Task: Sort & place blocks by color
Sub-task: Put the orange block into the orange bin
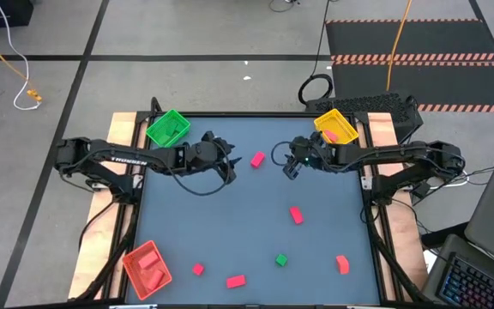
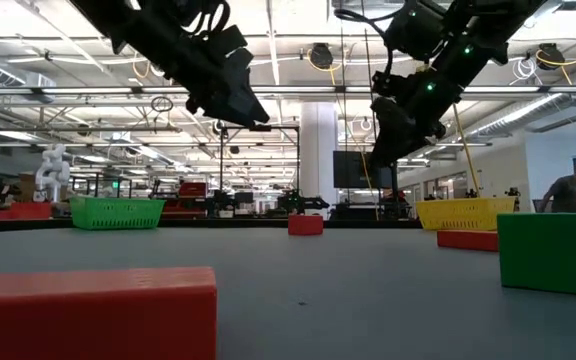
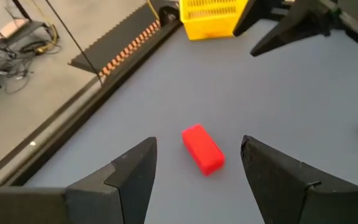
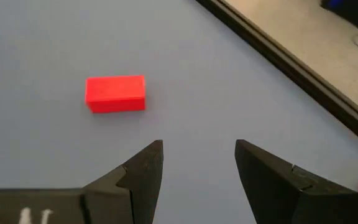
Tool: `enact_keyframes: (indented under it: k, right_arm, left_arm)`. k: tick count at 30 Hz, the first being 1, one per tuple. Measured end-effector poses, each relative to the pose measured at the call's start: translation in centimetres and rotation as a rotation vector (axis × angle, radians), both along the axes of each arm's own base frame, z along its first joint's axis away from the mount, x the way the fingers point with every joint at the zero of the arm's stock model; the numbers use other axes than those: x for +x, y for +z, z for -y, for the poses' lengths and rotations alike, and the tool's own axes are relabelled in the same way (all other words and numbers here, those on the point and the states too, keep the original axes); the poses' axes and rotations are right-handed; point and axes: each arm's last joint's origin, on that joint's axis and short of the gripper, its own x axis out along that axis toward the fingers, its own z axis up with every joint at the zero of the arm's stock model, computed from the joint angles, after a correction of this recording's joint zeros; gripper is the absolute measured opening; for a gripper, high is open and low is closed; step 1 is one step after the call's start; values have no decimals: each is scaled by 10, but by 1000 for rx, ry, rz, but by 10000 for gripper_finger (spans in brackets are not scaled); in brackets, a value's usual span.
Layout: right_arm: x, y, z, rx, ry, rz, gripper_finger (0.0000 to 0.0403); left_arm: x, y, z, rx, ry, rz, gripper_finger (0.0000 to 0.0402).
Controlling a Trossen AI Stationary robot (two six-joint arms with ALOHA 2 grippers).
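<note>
From above, three trays sit at the table's corners: a red tray (image 1: 147, 269) at the near left holding two red pieces, a green tray (image 1: 168, 128) at the far left, and a yellow tray (image 1: 335, 126) at the far right with one salmon piece inside; loose on the grey table (image 1: 230, 223) lie six blocks, counted left to right as a small red cube (image 1: 197, 269), a red bar at the near edge (image 1: 236, 281), a red block between the arms (image 1: 257, 159), one green cube (image 1: 281, 259), a red bar mid-table (image 1: 296, 215) and a salmon block (image 1: 342, 263); two arms reach in over the far half; the left gripper (image 1: 227, 160) hangs just left of the red block between the arms, its fingers apart and empty, and its wrist view shows that block (image 3: 202, 148) lying on the table ahead of and between the two spread fingers (image 3: 129, 177), untouched; the right gripper (image 1: 292, 165) hangs to the right of the same block, fingers likewise apart and holding nothing, and its wrist view shows the block (image 4: 115, 93) ahead and off to one side of the gap; the low view alone shows both grippers raised well clear of the tabletop, and a person (image 2: 569, 192) standing in the room beyond the yellow tray.
</note>
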Motion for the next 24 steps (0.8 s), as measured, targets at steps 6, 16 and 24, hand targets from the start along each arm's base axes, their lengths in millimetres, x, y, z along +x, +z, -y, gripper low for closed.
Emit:
enact_keyframes:
  k: [6,16,24]
  right_arm:
    - [-4,0,13,-33,-13,-27,196]
    - [-7,0,23,-56,-21,-56,196]
    - [-13,-3,29,-41,-58,-101,196]
  left_arm:
    - [-1,3,-16,11,48,33,234]
    - [-3,4,-28,-1,94,55,234]
    - [-2,4,-23,1,77,54,234]
